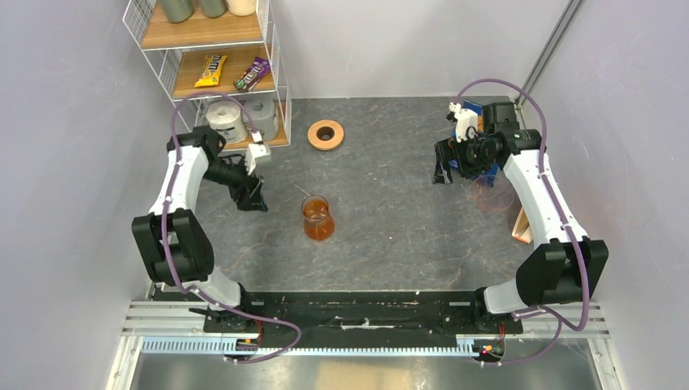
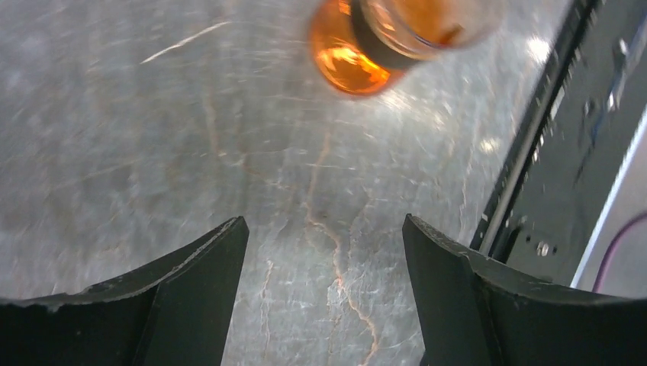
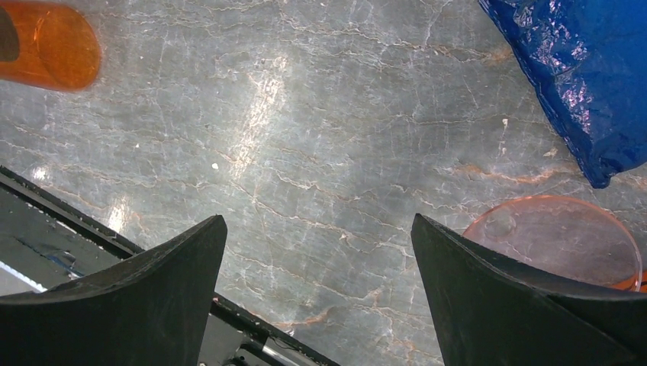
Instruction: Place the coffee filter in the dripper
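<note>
Gaping apart, the left pincer (image 2: pixel 324 229) and right pincer (image 3: pixel 317 221) flank the glossy amber hourglass dripper (image 1: pixel 317 218).

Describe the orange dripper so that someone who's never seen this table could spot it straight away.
Start at the grey marbled table between the two arms. The dripper stands near its middle, just right of the left gripper. It is a see-through orange vessel pinched at the waist, unlike the flat, opaque tan ring farther back near the shelf.
</note>
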Robot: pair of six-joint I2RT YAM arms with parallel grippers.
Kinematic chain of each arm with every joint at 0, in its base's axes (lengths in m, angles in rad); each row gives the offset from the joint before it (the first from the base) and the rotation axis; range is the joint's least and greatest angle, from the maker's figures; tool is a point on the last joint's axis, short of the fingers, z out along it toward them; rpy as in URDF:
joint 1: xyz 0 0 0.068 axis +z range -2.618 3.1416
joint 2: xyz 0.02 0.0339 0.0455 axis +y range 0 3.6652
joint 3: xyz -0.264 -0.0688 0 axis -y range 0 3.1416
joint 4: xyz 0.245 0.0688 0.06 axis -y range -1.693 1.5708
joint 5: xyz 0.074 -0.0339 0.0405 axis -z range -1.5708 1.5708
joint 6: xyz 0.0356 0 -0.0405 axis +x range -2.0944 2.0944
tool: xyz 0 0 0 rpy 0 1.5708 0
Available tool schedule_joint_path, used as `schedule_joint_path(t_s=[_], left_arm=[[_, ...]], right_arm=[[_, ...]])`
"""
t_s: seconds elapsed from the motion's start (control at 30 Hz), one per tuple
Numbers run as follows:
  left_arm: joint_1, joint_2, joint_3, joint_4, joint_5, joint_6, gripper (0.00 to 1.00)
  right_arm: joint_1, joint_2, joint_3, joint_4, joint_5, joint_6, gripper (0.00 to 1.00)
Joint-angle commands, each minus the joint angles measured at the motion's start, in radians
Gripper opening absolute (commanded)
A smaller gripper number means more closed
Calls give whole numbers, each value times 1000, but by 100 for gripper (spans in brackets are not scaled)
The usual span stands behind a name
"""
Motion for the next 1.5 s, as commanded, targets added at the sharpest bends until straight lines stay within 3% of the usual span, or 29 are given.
schedule_joint_path(t_s=[0.0, 0.1, 0.27, 0.3, 0.47, 0.7, 0.87, 1.23, 1.4, 1.47], left_arm=[[-44, -29, -48, -174, 110, 570, 85], [-131, -51, -78, -49, 151, 445, 88], [-258, -201, -287, 464, 109, 13, 89], [-272, -222, -318, 515, 95, -7, 90], [-312, -236, -362, 527, 78, 6, 90], [-396, -303, -476, 766, -5, -191, 92], [-474, -317, -502, 840, -46, -286, 93], [-695, -263, -493, 1051, -250, -688, 88], [-739, -239, -470, 1108, -414, -843, 85], [-739, -238, -446, 1110, -438, -900, 90]], right_arm=[[-3, -38, 9, -11, -36, -15, 99], [-3, -44, 6, -19, -41, -18, 99], [-3, -57, 0, -28, -41, -26, 99], [-3, -58, -1, -29, -42, -25, 99], [-3, -54, -1, -29, -59, -25, 99], [-4, -43, 5, -29, -66, -24, 99], [-3, -43, 4, -33, -70, -25, 99], [-3, -43, 3, -35, -67, -30, 99], [-4, -43, -2, -35, -67, -31, 99], [-3, -42, -5, -35, -67, -34, 99]])
